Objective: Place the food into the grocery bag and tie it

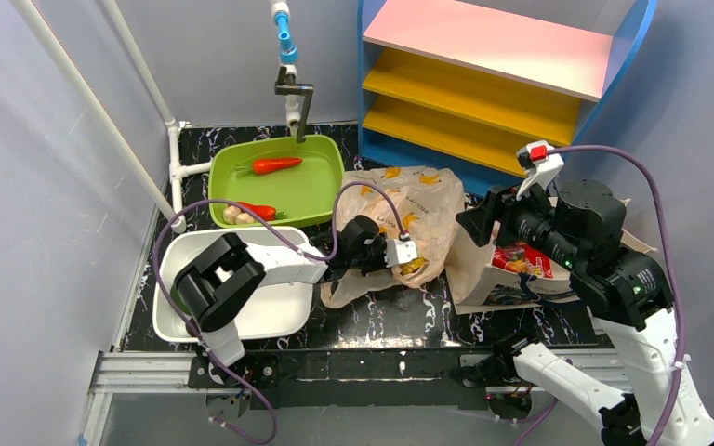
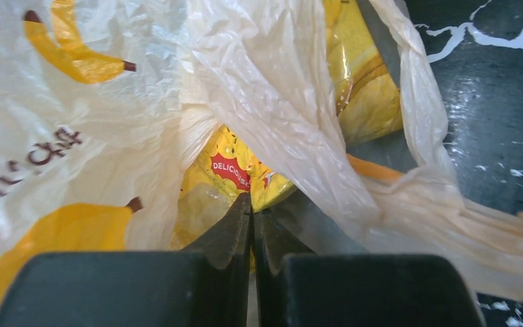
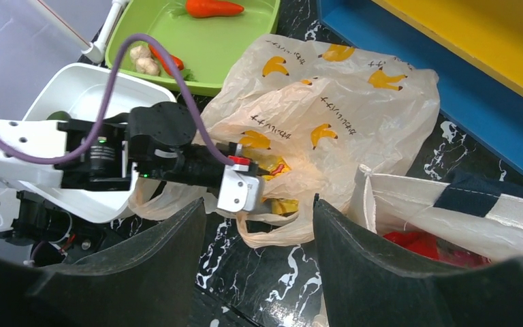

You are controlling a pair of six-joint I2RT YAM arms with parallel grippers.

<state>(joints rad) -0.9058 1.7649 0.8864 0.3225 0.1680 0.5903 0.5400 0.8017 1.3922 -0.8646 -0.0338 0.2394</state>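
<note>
- At the mouth of the grocery bag (image 2: 75, 122), the left gripper (image 2: 250, 211) has its two dark fingers pressed together with only a hairline between them. Whether a film of plastic is caught there cannot be told.
- Its tips rest against a crinkly yellow packet (image 2: 235, 170) with a red label, which lies inside the bag, partly under a fold of the translucent plastic.
- From above, the left arm reaches across from the left, over the corner of a white tub (image 1: 270, 311), with the gripper end buried in the bag's near edge.
- The right gripper (image 3: 259, 203) hangs in the air with its fingers spread wide and nothing between them, looking down on the bag and the left wrist.
- The bag lies slumped on the black marbled table (image 1: 381, 321), banana prints and dark lettering facing up, its handles untied.
- Just right of it and touching it, a cream canvas tote (image 3: 415, 204) with a navy handle lies open, a red packet (image 3: 422, 242) showing inside.
- Behind the white tub, a green tub (image 1: 311, 190) holds a carrot (image 1: 274, 165) near its back wall, and a red vegetable (image 1: 256, 211) beside some pale knobbly pieces (image 1: 235, 216) at its front left corner.
- A blue shelf unit (image 1: 483, 102) with yellow and pink boards stands behind the bag.
</note>
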